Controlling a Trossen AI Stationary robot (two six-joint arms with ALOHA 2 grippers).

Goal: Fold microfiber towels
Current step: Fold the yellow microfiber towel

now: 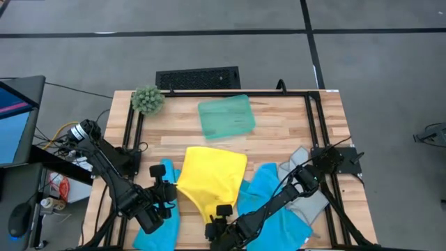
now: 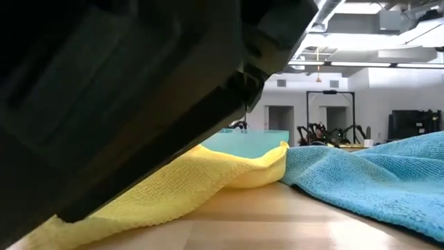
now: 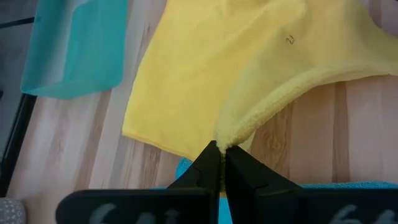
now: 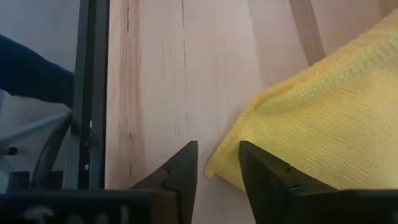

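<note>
Two hands are on one cloth here, so work them as a pair.

From above, the soft square yellow microfibre towel lies near the middle of the pale wooden slatted worktop, with a bright blue microfibre towel under its left edge, a second blue towel to its right and a light grey towel beyond that. The translucent teal-green rectangular tray and the fuzzy green plant ball sit farther back, well clear. Your left hand is at the yellow towel's left edge; your right hand is at its near corner.

At worktop height a dark arm fills most of the view; the yellow towel shows a raised, rumpled edge touching the blue one. Lift evenly so that edge doesn't drag the blue cloth.

From the left wrist, the left hand is pinched tight on the yellow hem. Keep that bite.

From the right wrist, the right hand stands part-way apart, straddling the yellow corner without gripping it. I'd judge the corner is only shallowly between the fingers: push in a little deeper before you pinch, catch only the yellow layer, then carry both corners together.
</note>
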